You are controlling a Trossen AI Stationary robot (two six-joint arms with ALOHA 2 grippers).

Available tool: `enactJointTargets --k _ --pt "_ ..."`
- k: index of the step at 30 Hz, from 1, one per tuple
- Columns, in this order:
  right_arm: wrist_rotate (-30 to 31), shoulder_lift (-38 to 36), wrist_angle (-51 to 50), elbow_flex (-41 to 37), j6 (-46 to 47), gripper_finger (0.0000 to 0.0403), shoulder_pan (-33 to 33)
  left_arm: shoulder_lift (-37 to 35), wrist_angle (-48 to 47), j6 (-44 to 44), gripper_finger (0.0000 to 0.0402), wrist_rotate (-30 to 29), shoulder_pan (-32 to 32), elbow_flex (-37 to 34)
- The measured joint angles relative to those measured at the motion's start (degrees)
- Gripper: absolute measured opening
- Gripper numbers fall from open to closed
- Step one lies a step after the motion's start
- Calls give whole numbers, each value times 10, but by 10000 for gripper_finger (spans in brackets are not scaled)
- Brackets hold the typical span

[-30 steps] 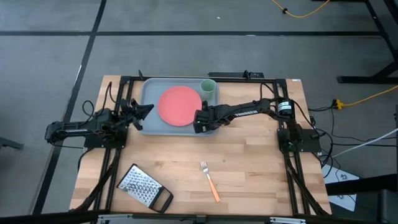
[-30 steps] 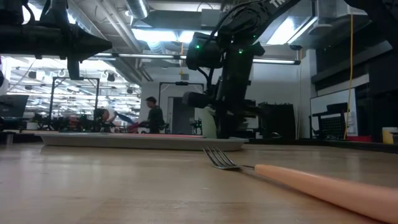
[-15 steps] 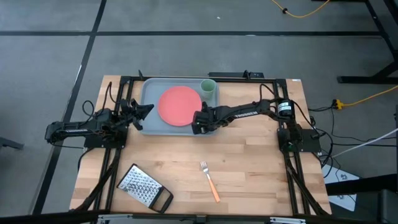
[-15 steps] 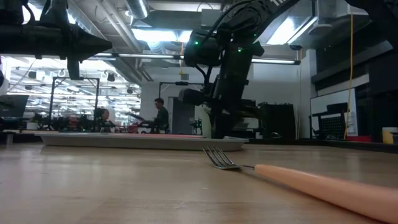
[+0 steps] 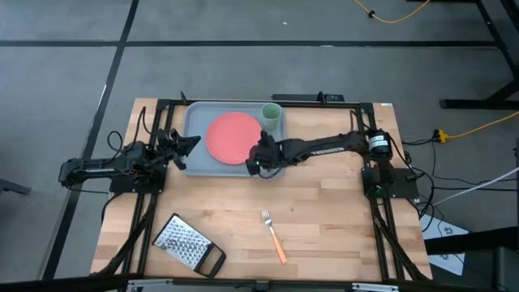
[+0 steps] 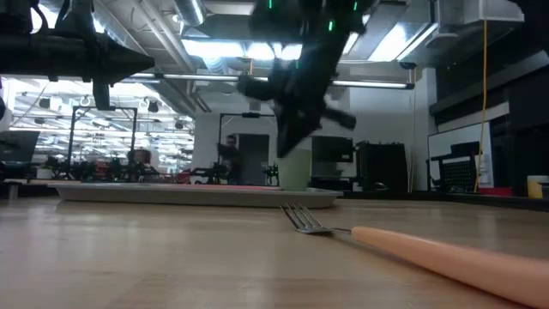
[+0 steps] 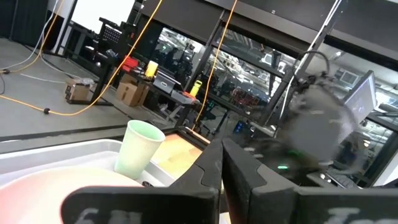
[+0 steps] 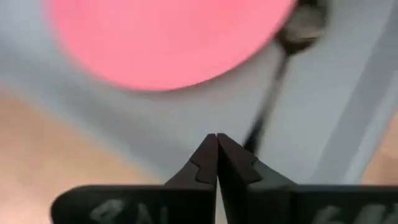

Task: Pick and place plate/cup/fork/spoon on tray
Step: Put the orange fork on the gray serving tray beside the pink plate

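The coral-red plate (image 5: 234, 137) lies on the grey-blue tray (image 5: 193, 122). The pale green cup (image 5: 271, 114) stands upright in the tray's far right corner. The dark spoon (image 8: 273, 87) lies flat on the tray next to the plate; in the high view my right arm hides it. The orange-handled fork (image 5: 274, 236) lies on the wooden table toward the near edge. My right gripper (image 5: 255, 163) is shut and empty, raised above the tray's near right part; the spoon's handle end is just beside its fingertips (image 8: 217, 144). My left gripper (image 5: 193, 143) is shut and empty over the tray's left rim.
A metal grater (image 5: 188, 245) with a black handle lies at the near left of the table. Bare wood lies between the tray and the fork. The low view shows the fork (image 6: 412, 245) close in front and the tray (image 6: 197, 196) behind it.
My right gripper has risen from the tray, tipped over at a slant, and shifted a little toward the table's left edge. The plate, cup and fork have stayed in place.
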Motion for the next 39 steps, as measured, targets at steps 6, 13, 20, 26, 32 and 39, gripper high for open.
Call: enactJointTargets --k 6,13,20,26,32,39 --pt "21 -2 -36 21 27 7 110 0 0 0 0 0 0 0" --pt "12 -2 -96 9 167 7 230 0 0 0 0 0 0 0" --pt "-19 26 -61 9 261 8 291 0 0 0 0 0 0 0" --pt "-35 72 -46 58 283 9 310 0 0 0 0 0 0 0" --pt "6 156 -221 252 277 10 322 0 0 0 0 0 0 0" --pt "-43 236 -366 363 335 10 318 0 0 0 0 0 0 0"
